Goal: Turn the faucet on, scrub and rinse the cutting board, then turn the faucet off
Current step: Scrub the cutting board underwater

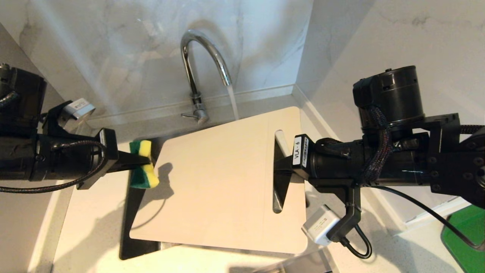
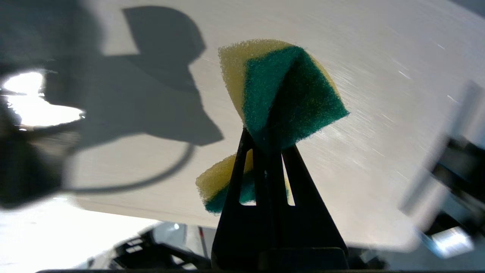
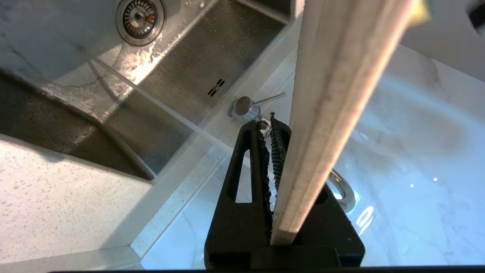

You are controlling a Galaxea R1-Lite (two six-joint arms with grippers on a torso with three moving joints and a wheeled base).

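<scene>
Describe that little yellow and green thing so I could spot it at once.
Start at the tall chrome gooseneck faucet running over the sink. Below it a beige plastic cutting board is held up; at its left edge the left gripper pinches a small sponge, the only soft thing here, yellow foam with a green scouring side.

One faucet [image 1: 201, 68] stands at the sink [image 3: 182, 72], with one thin lever [image 1: 188, 115] at its base and one stream of water [image 1: 233, 100] falling from its spout. One cutting board [image 1: 219, 178], bearing one handle cut-out [image 1: 278, 170], is held over that sink, and one yellow-and-green sponge [image 1: 144, 165] sits just beside the board's edge farthest from the cut-out. Two grippers are counted, the left gripper [image 1: 142, 161] and the right gripper [image 1: 282, 170], plus one drain [image 3: 140, 17] in the sink floor and one green tray [image 1: 468, 235] well apart from the sink.
</scene>
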